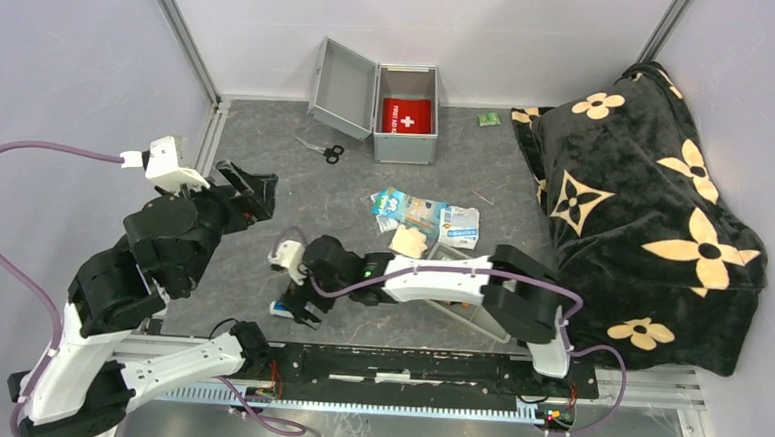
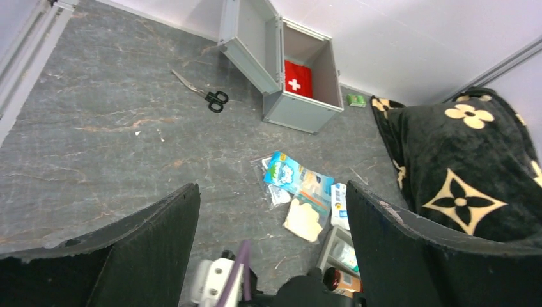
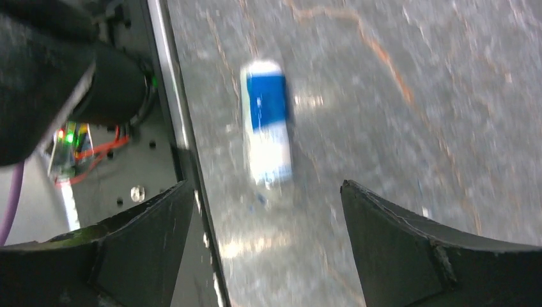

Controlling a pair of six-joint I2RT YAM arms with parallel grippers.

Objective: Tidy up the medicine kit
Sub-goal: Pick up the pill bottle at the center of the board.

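The medicine kit (image 1: pixel 404 146) stands open at the back of the table, its lid (image 1: pixel 342 86) swung out to the left, with a red first-aid pouch (image 1: pixel 407 115) inside. In the left wrist view the medicine kit (image 2: pixel 300 115) is far ahead. A small blue-and-white box (image 3: pixel 267 121) lies on the table by the near rail. My right gripper (image 3: pixel 265 192) hovers open just over that box (image 1: pixel 281 310), touching nothing. My left gripper (image 1: pixel 250 186) is open and empty, raised over the left part of the table. Loose packets (image 1: pixel 414 218) lie mid-table.
Scissors (image 1: pixel 322 150) lie left of the kit. A small green packet (image 1: pixel 487 119) sits to its right. A grey divided tray (image 2: pixel 339 249) with bottles is partly hidden under the right arm. A black flowered blanket (image 1: pixel 645 202) covers a bulky shape at right.
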